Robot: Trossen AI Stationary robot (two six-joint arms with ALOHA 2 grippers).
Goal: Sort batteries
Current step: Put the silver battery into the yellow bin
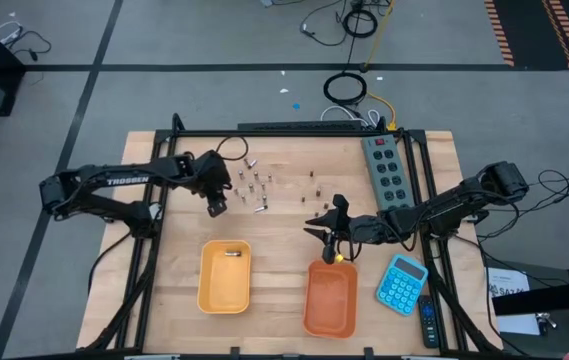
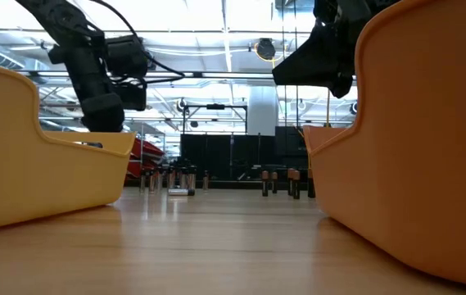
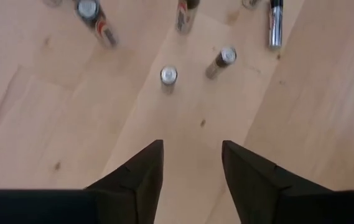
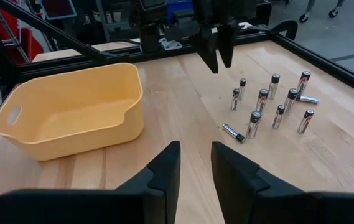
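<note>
Several small batteries (image 1: 254, 185) stand upright on their ends on the wooden table (image 1: 284, 150), and two lie on their sides. A second small group (image 1: 314, 192) stands farther right. My left gripper (image 1: 216, 207) (image 3: 192, 163) hangs just left of the first group, pointing down. It is open, with bare wood between its fingers and the nearest battery (image 3: 168, 76) ahead of them. One battery (image 1: 232, 254) lies in the yellow tray (image 1: 226, 290). My right gripper (image 1: 316, 230) (image 4: 195, 163) hovers open beyond the orange tray (image 1: 330, 310), holding nothing.
A grey power strip (image 1: 384, 165) lies at the far right of the table. A blue calculator (image 1: 402, 283) lies right of the orange tray. Bare wood shows between the two trays and between the batteries and the trays.
</note>
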